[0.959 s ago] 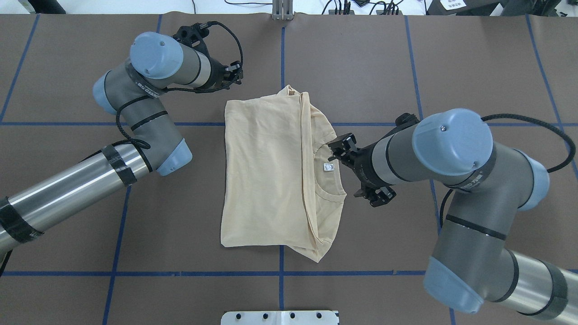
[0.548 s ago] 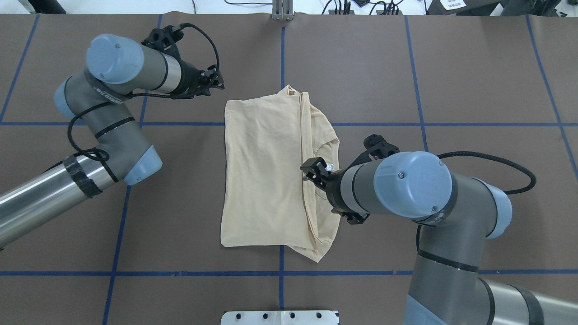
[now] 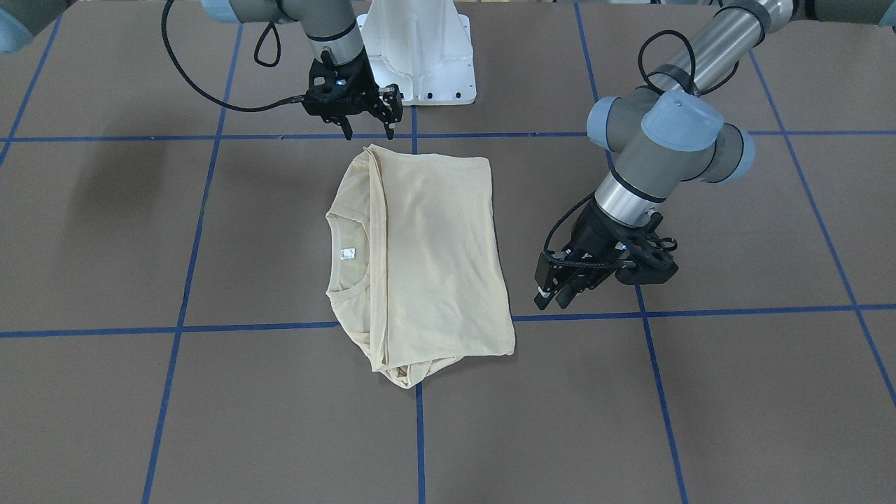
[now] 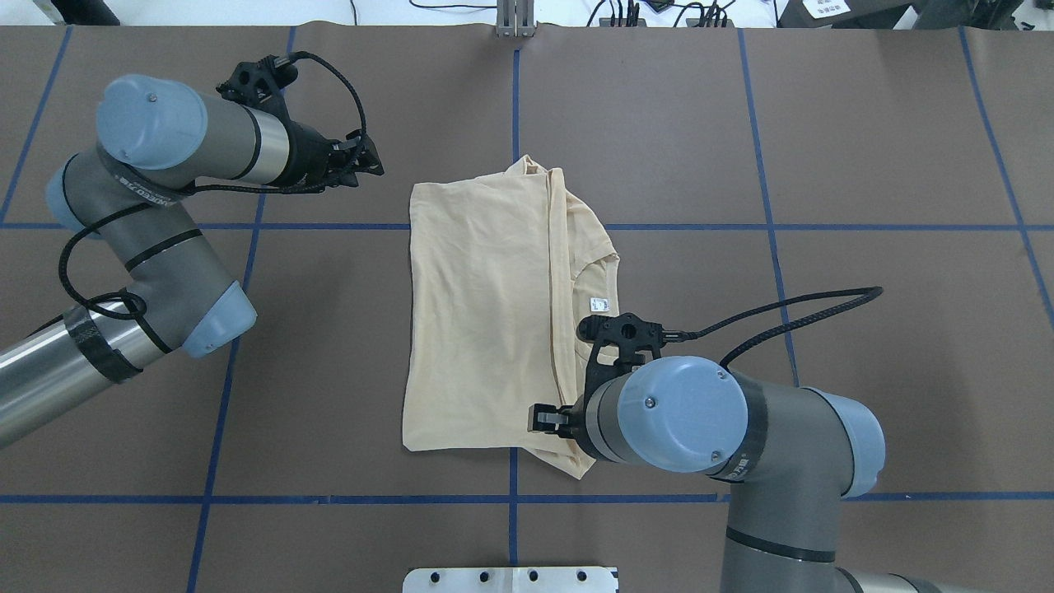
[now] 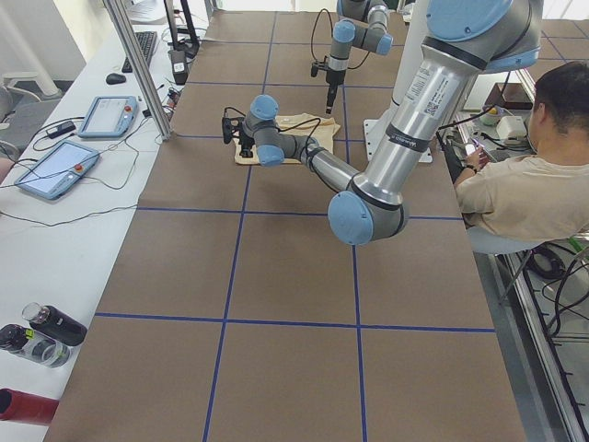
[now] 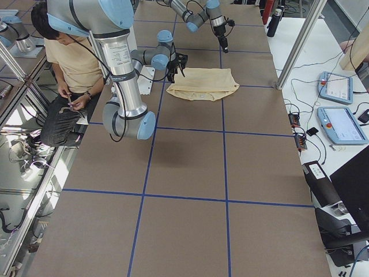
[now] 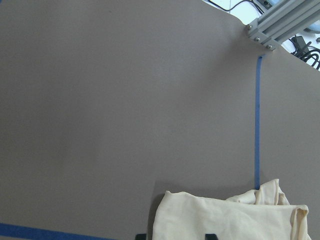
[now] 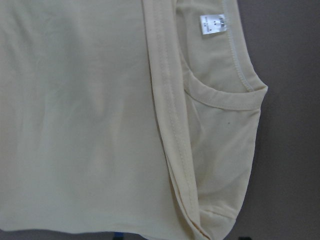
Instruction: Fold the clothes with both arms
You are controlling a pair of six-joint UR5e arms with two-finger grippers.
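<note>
The pale cream-yellow T-shirt (image 4: 486, 329) lies folded into a rough rectangle in the middle of the table. Only plain fabric shows; the print is hidden. Its ribbed collar and small white label (image 4: 600, 304) face the robot's right side, and the label also shows in the right wrist view (image 8: 212, 24). My right gripper (image 3: 367, 129) is open and empty, fingers pointing down over the shirt's corner nearest the robot. My left gripper (image 3: 553, 297) is open and empty. It hovers beside the shirt's far left corner, apart from the cloth (image 4: 372, 165).
The brown table cover carries a grid of blue tape lines (image 4: 515, 123). The white pedestal base (image 3: 420, 56) stands at the robot's edge. An aluminium post (image 4: 515, 16) stands at the far edge. A seated operator (image 5: 525, 184) and tablets (image 5: 110, 115) are off the table's sides.
My right arm has swung from the collar side down along the shirt to its corner nearest the robot. My left arm has drawn back to the left, away from the shirt's far corner.
</note>
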